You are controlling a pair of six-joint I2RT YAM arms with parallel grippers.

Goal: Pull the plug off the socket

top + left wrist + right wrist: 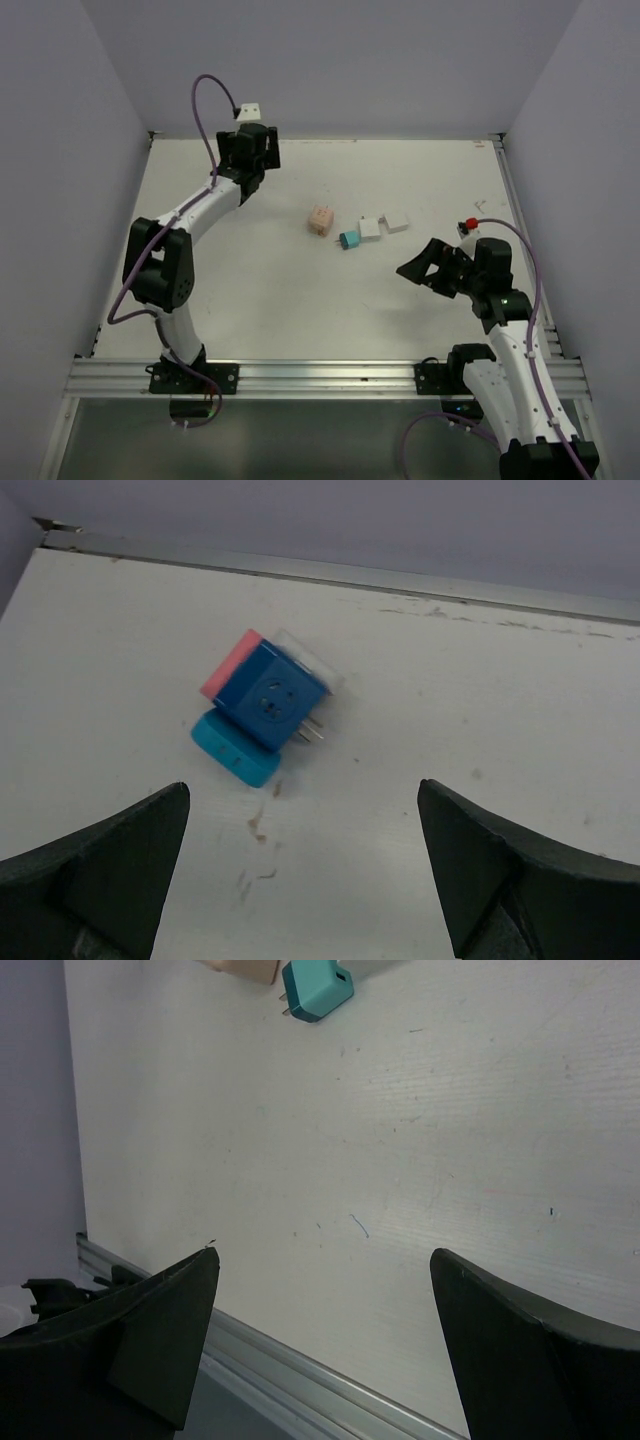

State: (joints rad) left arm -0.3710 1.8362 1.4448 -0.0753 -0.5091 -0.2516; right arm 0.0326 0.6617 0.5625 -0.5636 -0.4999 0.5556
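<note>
Left gripper point(300, 805): fingers point(105, 865) fill the bottom corners of the left wrist view, spread full wide, holding nothing. Just beyond them on the table point(480, 740) is a blue cube point(268, 695), socket face up, with a pink block point(226, 666) and a cyan block point(236, 756) pressed against its sides and prongs point(311, 732) bare at lower right. I take this cluster as the task's thing, but can't tell which piece plugs into which. It looks like small hard plastic: light, stiff and slick, so I judge it skates on the table if tugged one-handed. I'd pin the cube, pinch one block by its flat sides and pull straight along the pins, no twisting. Right wrist view: right gripper point(325, 1260) also gapes, empty, hovering over the table, with a teal plug point(317, 990) and tan cube point(245, 968) well ahead at the top edge. Top view: left arm point(190, 220) is stretched to the far left corner, its gripper pointed more outward than down and hiding the cluster. Right arm point(500, 330) is folded by the right edge, aimed at centre, where white adapters point(371, 228) lie just beside the teal plug.
</note>
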